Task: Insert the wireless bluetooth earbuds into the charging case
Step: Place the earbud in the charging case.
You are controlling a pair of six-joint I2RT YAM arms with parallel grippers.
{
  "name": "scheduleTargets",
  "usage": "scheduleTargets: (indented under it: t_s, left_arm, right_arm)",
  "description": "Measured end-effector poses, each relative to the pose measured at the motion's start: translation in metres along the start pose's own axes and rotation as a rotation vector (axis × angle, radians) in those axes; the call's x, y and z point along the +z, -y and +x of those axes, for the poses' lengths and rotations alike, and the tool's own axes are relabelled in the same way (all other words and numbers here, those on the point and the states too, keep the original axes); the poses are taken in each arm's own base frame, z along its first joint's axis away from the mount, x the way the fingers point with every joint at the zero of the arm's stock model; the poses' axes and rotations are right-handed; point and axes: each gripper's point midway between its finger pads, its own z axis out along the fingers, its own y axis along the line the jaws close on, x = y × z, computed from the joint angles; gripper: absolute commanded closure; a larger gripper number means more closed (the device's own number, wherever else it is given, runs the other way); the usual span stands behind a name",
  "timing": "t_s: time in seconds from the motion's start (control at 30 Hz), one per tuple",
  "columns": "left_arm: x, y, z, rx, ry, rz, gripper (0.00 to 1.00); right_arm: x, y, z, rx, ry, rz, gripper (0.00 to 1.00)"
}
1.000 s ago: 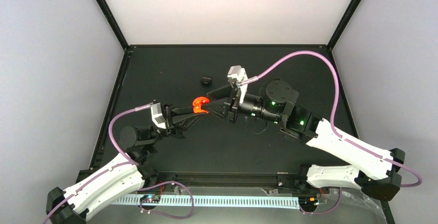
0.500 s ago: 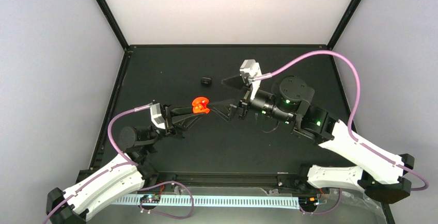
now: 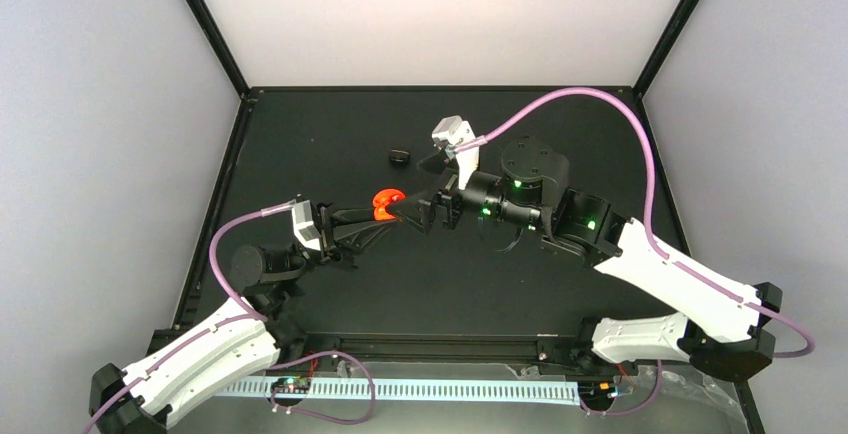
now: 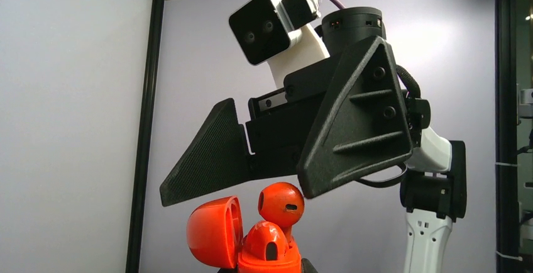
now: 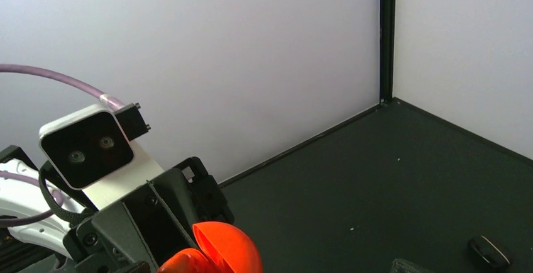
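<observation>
My right tool [image 4: 239, 191] just sprang wide, 3 o'clock of the charging case [image 4: 214, 235] my left tool [image 3: 372, 218] clamps; earbud [image 4: 281, 204] released, seemingly unseated.

The charging case [image 4: 214, 232] and earbuds [image 4: 281, 204] are smooth, glossy plastic; the right gripper [image 4: 236, 192] is grainy, matt black plastic; the table [image 5: 408, 178] looks matt.

Left gripper [image 3: 381, 211] pinched tight; right gripper [image 4: 237, 191] splayed wide, facing it.
</observation>
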Motion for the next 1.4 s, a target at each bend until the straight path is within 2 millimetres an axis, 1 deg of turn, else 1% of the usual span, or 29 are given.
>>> scheduleTargets:
  t_s: [0.17, 0.83, 1.03, 1.4]
  left_arm:
    - [0.000, 0.000, 0.000, 0.000, -0.001, 0.000, 0.98]
    - [-0.001, 0.000, 0.000, -0.001, -0.004, 0.000, 0.98]
    - [-0.001, 0.000, 0.000, -0.001, -0.005, -0.001, 0.98]
    - [-0.001, 0.003, -0.001, 0.011, -0.002, 0.008, 0.98]
  right_arm:
    - [0.003, 0.002, 0.006, 0.002, -0.026, 0.008, 0.00]
    - [0.005, 0.015, 0.004, 0.017, -0.021, 0.087, 0.00]
    - [0.004, 0.015, 0.004, 0.026, -0.021, 0.085, 0.00]
    - [-0.004, 0.010, -0.003, 0.029, 0.000, 0.067, 0.00]
